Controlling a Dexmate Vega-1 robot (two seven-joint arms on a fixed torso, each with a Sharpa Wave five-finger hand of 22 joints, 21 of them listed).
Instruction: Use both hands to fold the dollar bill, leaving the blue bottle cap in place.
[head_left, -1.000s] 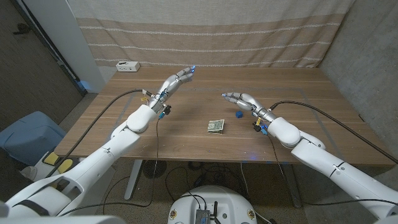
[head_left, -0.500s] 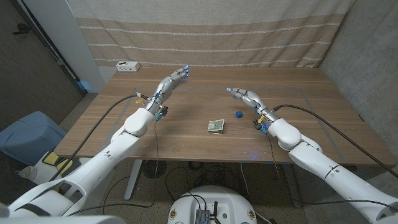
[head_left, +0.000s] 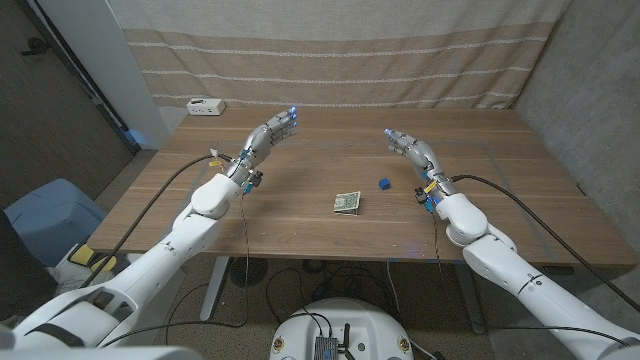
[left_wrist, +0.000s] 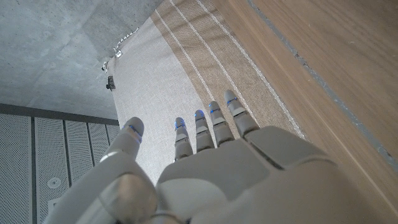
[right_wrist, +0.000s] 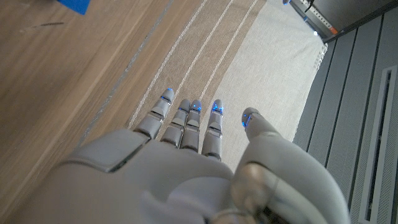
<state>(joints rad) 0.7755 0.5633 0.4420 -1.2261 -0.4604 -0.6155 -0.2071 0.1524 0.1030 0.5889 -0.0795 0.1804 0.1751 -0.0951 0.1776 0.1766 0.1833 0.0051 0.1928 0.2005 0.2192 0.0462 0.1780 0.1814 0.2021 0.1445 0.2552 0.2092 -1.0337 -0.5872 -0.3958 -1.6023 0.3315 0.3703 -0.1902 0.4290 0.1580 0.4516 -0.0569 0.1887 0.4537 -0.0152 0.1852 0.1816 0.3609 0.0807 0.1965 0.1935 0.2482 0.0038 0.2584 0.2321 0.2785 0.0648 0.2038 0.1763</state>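
A folded dollar bill (head_left: 347, 203) lies near the middle of the wooden table (head_left: 300, 225). The small blue block (head_left: 384, 183) sits a little to the right of it and farther back. My left hand (head_left: 268, 135) is raised over the back left of the table, fingers stretched out and apart, holding nothing. My right hand (head_left: 414, 154) is lifted behind and to the right of the block, also with straight, empty fingers. The left wrist view shows my left hand (left_wrist: 205, 168) pointing at the curtain; the right wrist view shows my right hand (right_wrist: 186, 162) doing the same.
A white power strip (head_left: 206, 106) rests at the table's back left corner. A striped beige curtain (head_left: 340, 60) hangs behind the table. A blue bin (head_left: 45, 215) stands on the floor to the left. Cables run along both arms.
Both hands have pulled apart: the left hand swung left, the right hand moved right, away from the block. The bill and block have stayed put.
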